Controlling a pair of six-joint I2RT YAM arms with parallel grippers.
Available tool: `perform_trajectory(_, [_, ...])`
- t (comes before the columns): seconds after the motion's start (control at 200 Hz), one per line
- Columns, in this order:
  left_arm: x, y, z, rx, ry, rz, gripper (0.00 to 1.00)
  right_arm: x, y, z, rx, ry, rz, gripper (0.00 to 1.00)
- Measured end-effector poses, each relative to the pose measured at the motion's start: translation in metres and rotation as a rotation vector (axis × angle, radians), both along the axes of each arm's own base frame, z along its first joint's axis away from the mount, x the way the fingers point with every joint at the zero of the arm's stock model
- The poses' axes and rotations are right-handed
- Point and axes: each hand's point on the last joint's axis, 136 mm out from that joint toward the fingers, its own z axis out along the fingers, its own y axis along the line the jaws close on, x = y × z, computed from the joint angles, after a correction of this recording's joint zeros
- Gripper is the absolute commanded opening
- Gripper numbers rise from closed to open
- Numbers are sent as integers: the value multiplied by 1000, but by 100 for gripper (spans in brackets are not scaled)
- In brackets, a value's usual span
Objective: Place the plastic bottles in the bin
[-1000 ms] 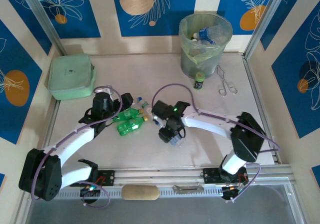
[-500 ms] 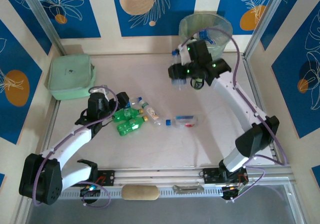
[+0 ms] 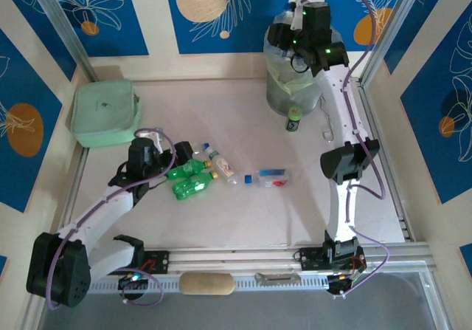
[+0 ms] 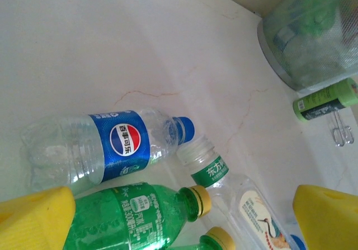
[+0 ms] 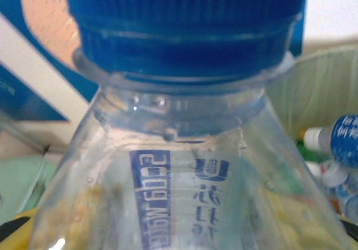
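R gripper (image 3: 286, 40) seems clamped on blue-capped bottle (image 5: 184, 149) above bin (image 3: 280, 94); L gripper (image 4: 182, 216) open over green bottle (image 4: 128, 216).

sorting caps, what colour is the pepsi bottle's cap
Its cap is blue, clearest in the left wrist view.

A: Table (image 3: 243, 127), what's it like?
B: Pale, marble-look top w/ faint veins.
A: What's on it?
B: Far L: mint-green pouch (image 3: 105, 112), lying flat. Far R: grey bin (image 3: 282, 97) w/ green liner. Dark container (image 3: 294, 119) w/ green top just in front of the bin, small metal tool (image 4: 340, 133) near that.
A: Bottles?
B: Cluster mid-L, all on their sides: Pepsi bottle (image 4: 106, 152), clear w/ blue label; green bottle (image 3: 186, 170); second green bottle (image 3: 193, 187) right beside it; clear bottle w/ green neck band (image 4: 208, 170). Packed close, some touching.
A: Any strays?
B: Lone bottle (image 3: 269, 178), blue cap, on its side, R of the cluster & apart from it.
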Motion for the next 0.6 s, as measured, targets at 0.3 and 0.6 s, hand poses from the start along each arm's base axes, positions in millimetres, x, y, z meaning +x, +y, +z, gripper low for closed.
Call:
perform_trajectory(0.3, [-6, 8, -5, 63, 4, 7, 100, 52, -42, -40, 61, 29, -124, 50])
perform_trajectory(0.6, [-5, 13, -7, 84, 5, 26, 100, 69, -48, -60, 112, 47, -132, 58])
